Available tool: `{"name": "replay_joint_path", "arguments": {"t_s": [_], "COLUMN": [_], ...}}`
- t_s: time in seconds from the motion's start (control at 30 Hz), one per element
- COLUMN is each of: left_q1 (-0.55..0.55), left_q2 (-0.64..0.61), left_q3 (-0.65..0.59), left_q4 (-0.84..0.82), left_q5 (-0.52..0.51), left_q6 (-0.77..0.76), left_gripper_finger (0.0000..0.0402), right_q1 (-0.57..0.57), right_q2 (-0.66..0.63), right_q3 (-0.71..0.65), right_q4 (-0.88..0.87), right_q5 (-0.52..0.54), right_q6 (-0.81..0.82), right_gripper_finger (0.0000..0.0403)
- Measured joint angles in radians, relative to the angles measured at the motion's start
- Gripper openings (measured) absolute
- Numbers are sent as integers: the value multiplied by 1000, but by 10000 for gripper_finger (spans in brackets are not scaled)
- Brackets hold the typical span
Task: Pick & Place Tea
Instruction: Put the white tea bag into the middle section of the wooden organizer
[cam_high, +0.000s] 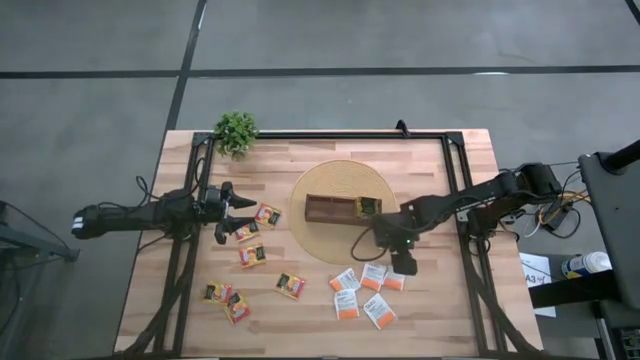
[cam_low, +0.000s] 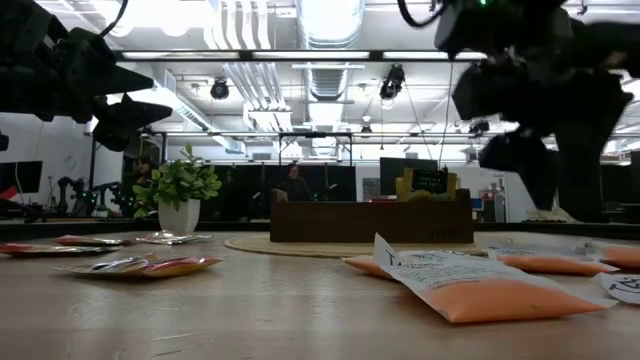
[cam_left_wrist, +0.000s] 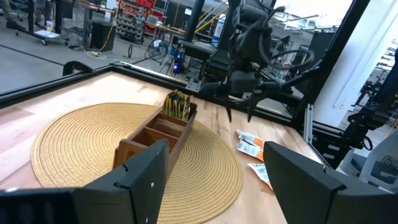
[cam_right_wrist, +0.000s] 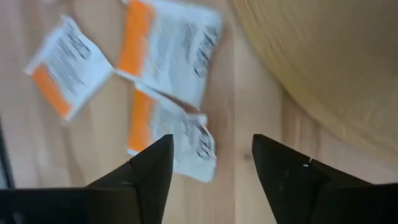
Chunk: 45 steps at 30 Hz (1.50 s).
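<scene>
The place was a robotics lab or workshop in a large industrial hall. Exposed ducts (cam_low: 330, 40) and strip lights ran under a high ceiling, and the floor (cam_high: 400, 40) was bare grey concrete marked with dark lines. The wooden table (cam_high: 300, 320) stood inside a black metal frame (cam_high: 330, 134) that carried two arms. Beyond it, other dark rigs (cam_left_wrist: 367, 124), red parts racks (cam_left_wrist: 140, 15) and carts stood about the room.
</scene>
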Motion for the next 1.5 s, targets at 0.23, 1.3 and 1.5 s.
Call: {"name": "replay_joint_path", "arguments": {"t_s": [0.23, 1.3, 1.5], "left_q1": [0, 0, 0], "left_q2": [0, 0, 0], "left_q3": [0, 0, 0], "left_q4": [0, 0, 0], "left_q5": [0, 0, 0], "left_q6": [0, 0, 0], "left_gripper_finger": [257, 257, 257], "right_q1": [14, 61, 62], "right_q2": [0, 109, 101], "right_q3": [-54, -172, -127], "right_q4": [61, 244, 181], "right_q5": [-8, -79, -50], "right_q6": [4, 132, 102], "right_gripper_finger": [207, 40, 10]}}
